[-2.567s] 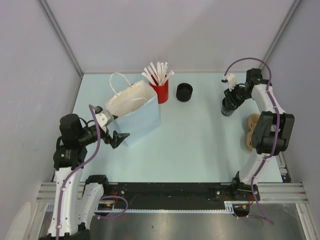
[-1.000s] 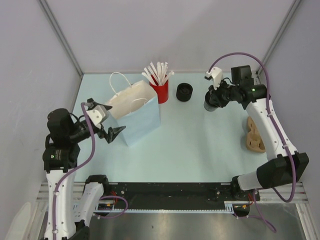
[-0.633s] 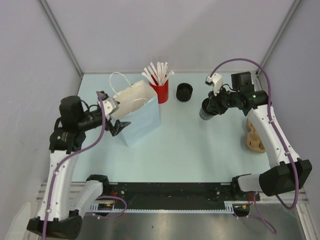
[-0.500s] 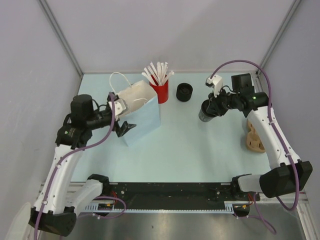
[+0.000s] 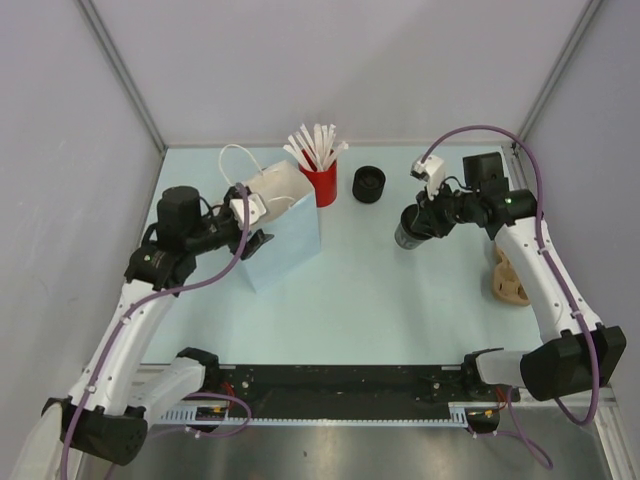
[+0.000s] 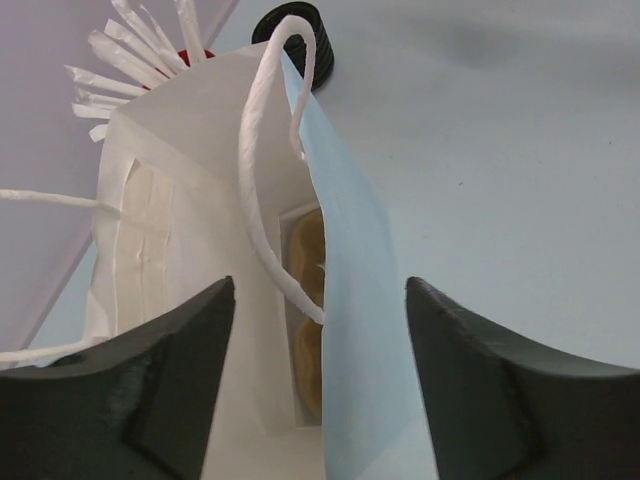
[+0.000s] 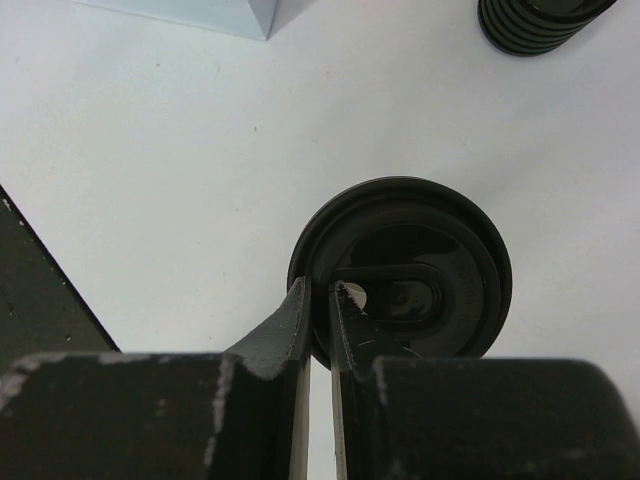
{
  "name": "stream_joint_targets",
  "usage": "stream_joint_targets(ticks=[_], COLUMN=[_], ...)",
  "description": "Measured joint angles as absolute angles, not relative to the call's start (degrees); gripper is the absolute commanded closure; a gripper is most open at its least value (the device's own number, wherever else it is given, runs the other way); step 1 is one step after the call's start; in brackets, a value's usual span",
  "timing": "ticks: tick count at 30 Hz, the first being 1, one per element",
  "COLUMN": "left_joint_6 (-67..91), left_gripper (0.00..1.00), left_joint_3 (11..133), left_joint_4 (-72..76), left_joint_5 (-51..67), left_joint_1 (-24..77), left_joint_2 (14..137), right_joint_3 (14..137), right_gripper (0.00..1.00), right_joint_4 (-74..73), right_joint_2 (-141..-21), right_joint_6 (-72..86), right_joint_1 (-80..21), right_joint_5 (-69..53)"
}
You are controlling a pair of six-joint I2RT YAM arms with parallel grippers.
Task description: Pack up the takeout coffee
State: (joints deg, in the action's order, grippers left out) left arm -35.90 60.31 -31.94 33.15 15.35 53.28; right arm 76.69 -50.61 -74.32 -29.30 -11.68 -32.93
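Note:
The takeout coffee (image 5: 406,234) is a grey cup with a black lid. My right gripper (image 5: 420,220) is shut on its rim and holds it over the right middle of the table. In the right wrist view one fingertip sits inside the lid (image 7: 400,265) and one outside, at my right gripper (image 7: 320,295). The light blue paper bag (image 5: 287,232) stands open at the left. My left gripper (image 5: 254,236) is open at the bag's mouth. In the left wrist view my left gripper (image 6: 320,295) has its jaws astride the bag's blue wall (image 6: 355,300).
A red cup of white sticks (image 5: 320,178) stands behind the bag. A black ribbed round thing (image 5: 368,184) sits beside it, also in the right wrist view (image 7: 535,22). A tan cardboard tray (image 5: 508,272) lies at the right edge. Something tan (image 6: 308,330) lies inside the bag.
My right gripper has carried the grey cup leftward, away from the right edge. My left arm has swung in to the bag, its open jaws now at the bag's mouth.

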Motion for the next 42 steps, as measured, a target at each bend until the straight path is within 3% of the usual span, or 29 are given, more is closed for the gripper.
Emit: stream_joint_targets(ticks=[6, 10, 15, 27, 42], left_joint_6=[-36.01, -35.94, -35.77, -32.95, -25.56], left_gripper=[0.62, 0.86, 0.99, 1.0, 1.0], left_joint_3=[60.1, 60.1, 60.12, 60.99, 68.36], left_joint_4=[-31.11, -31.03, -31.35, -33.61, -34.22], left_joint_5=[32.14, 31.59, 31.05, 28.97, 32.29], left_joint_1=[16.45, 17.78, 20.16, 28.38, 31.59], left_joint_2=[55.59, 56.71, 57.04, 56.97, 59.37], right_joint_3=[76.2, 75.99, 75.75, 75.44, 74.94], right_gripper=[1.0, 1.0, 1.0, 1.0, 1.0], right_joint_4=[-50.26, -50.15, -49.78, -48.69, -47.75], right_joint_2=[-73.69, -73.69, -73.67, -73.25, -72.9], right_joint_6=[-29.32, -29.34, -29.36, -29.3, -28.84], right_joint_1=[-11.68, -11.68, -11.68, -11.31, -9.85], right_joint_5=[-33.43, -33.47, -33.47, -33.19, -31.73])
